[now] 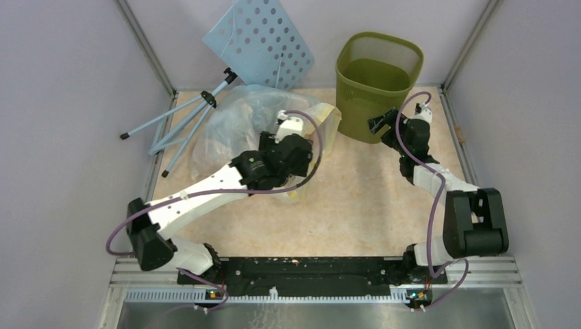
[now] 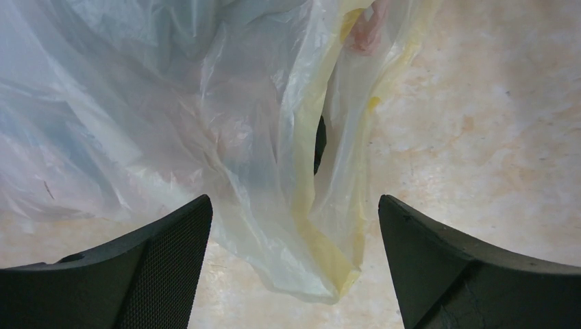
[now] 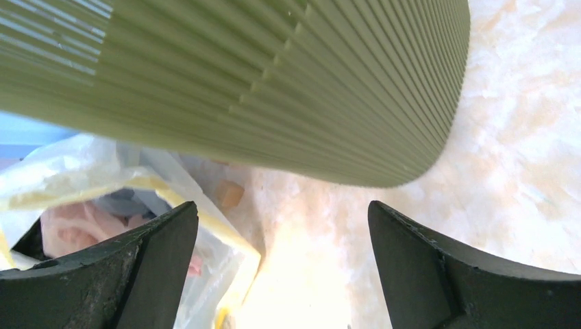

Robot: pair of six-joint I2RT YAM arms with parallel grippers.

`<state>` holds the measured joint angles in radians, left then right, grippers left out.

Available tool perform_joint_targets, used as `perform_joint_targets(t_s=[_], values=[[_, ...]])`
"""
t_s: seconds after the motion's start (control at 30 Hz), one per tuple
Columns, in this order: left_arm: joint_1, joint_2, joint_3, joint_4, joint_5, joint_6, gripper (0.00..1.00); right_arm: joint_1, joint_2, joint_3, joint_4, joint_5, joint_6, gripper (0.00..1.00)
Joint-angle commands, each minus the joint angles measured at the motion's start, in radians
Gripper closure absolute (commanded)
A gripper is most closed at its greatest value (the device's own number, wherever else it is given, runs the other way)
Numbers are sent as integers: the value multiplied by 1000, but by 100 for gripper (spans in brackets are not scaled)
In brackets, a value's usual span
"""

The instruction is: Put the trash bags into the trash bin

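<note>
The bin [image 1: 378, 86] looks empty, so nothing is done yet. The bags [image 1: 229, 130] lie heaped on the table [image 1: 356, 205] to its left. The left gripper [image 2: 294, 205] gapes wide astride their yellowish edge, gripping nothing. The right gripper [image 3: 283, 209] hangs open and empty beside the bin.

Bright, even light, faint soft shadows, blown-out glare on the table [image 3: 301, 295] near the trash bin [image 3: 274, 89].

In the overhead view, the left arm [image 1: 199, 192] stretches from the lower left toward centre frame, its left gripper [image 2: 294, 205] spread wide. At right, the right arm [image 1: 428, 171] folds upward, the right gripper [image 3: 283, 212] likewise parted, pointing left.
</note>
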<state>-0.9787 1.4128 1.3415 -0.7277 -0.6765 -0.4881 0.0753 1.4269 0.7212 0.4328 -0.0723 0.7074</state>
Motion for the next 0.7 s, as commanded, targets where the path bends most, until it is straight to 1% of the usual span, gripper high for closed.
perform_joint_targets(t_s=[0.0,0.07,0.2,0.37,0.53,0.67], values=[[-51,127,105,-75,-221,117,2,-6,-172,-70,-3,7,-35,7],[-57,190,121,-46,-262,156,1,-6,-246,-103,-52,14,-50,7],[-58,363,171,-35,-392,163,1,-6,-385,-142,-137,26,-86,7],[-55,546,272,-48,-466,158,1,-6,-544,-170,-224,45,-103,7],[-15,652,312,-36,-534,146,1,-6,-678,-197,-293,58,-113,7],[33,703,312,-36,-624,119,1,-6,-763,-232,-336,54,-117,7]])
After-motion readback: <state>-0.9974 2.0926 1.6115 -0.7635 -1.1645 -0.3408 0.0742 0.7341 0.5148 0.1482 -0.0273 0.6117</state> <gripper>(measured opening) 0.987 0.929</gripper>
